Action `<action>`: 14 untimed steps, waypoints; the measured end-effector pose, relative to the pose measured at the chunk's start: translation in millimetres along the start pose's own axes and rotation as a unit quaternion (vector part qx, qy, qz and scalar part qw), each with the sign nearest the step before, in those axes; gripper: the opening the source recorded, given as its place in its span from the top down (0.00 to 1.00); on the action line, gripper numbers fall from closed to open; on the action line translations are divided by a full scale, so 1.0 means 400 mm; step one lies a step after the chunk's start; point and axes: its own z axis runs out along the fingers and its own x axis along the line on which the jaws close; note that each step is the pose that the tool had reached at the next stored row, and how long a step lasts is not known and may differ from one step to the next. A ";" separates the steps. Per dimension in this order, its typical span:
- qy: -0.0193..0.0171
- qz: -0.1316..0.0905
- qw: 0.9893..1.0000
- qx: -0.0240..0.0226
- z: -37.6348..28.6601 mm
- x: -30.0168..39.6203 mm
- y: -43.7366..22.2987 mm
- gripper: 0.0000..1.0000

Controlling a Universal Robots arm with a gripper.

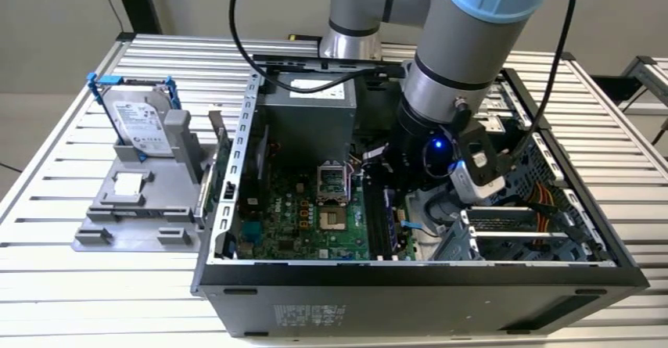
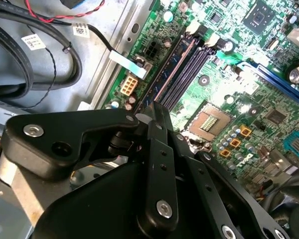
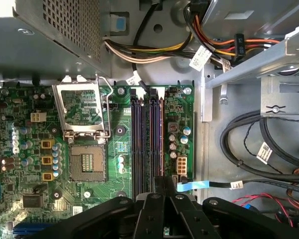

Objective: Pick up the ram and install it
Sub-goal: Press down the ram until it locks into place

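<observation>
The gripper (image 3: 157, 186) is seen lowered over the memory slots (image 3: 148, 142) beside the processor socket (image 3: 87, 164), its fingers closed together. The ram (image 2: 172, 62) appears seated in the slot farthest from that socket. If one end is left unlatched, poor contact is judged likely.

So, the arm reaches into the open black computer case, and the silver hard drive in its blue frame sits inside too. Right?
No. The silver hard drive in its blue frame stands outside the open black computer case, on a grey holder; the exterior view shows it. The arm does reach inside.
</observation>
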 end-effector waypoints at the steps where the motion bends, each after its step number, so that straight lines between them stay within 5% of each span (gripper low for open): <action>1: 0.000 -0.004 1.000 0.000 0.000 0.000 0.000 1.00; 14: 0.000 -0.041 0.999 0.001 0.000 0.000 0.000 1.00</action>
